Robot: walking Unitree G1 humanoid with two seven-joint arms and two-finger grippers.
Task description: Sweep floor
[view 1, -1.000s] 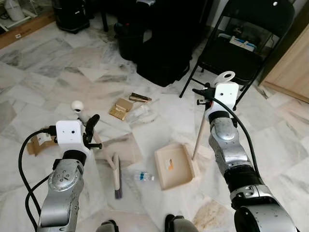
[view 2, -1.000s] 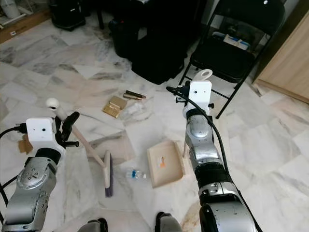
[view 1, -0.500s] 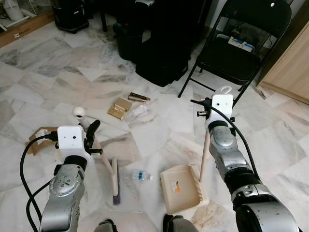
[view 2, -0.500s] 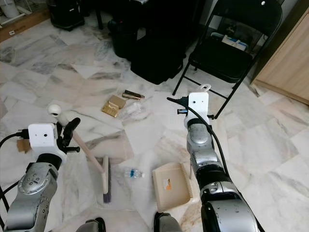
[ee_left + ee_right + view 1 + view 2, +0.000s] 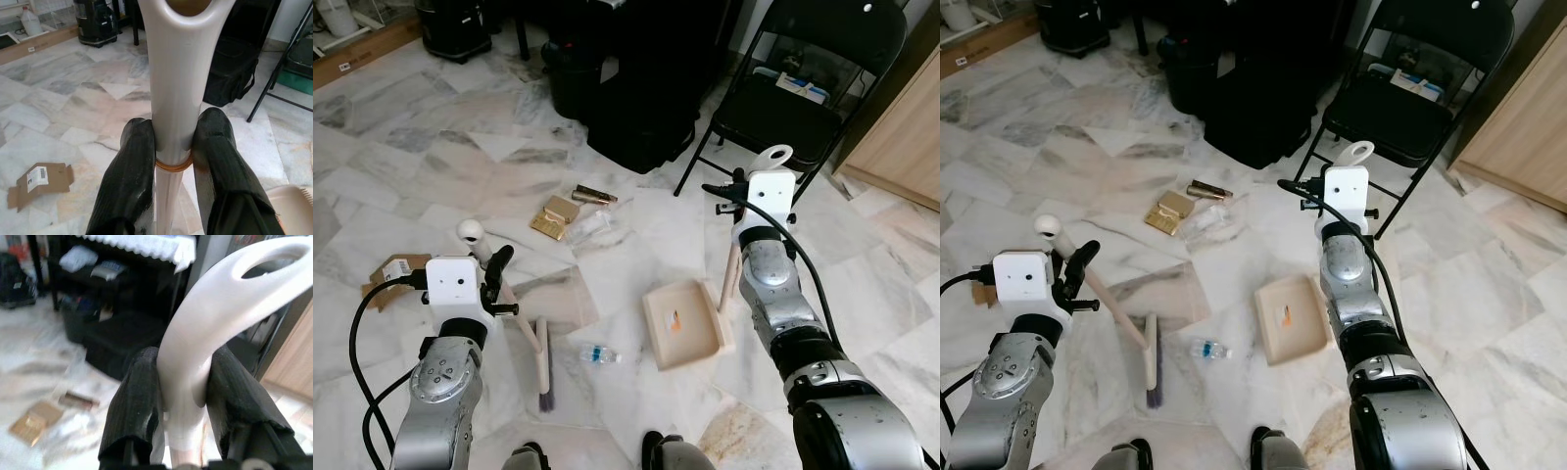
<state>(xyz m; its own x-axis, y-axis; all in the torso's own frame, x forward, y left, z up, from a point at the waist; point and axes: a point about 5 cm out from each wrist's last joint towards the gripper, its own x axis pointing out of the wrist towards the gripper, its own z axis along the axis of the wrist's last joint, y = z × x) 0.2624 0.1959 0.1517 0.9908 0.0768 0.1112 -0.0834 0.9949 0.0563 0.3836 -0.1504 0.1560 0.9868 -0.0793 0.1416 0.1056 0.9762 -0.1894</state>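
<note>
One broom (image 5: 542, 360); one dustpan (image 5: 681, 324); one plastic bottle (image 5: 599, 354); one folding chair (image 5: 795, 90); one cardboard scrap (image 5: 389, 275); two gold packets (image 5: 556, 217); one clear wrapper (image 5: 590, 227).

A cream broom (image 5: 540, 354) leans beside a beige dustpan (image 5: 682, 323) lying flat on the marble floor (image 5: 431, 176).

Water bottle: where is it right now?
In the left eye view the bottle lies on the marble floor near the robot's feet, between the broom head on its left and the dustpan on its right.
</note>
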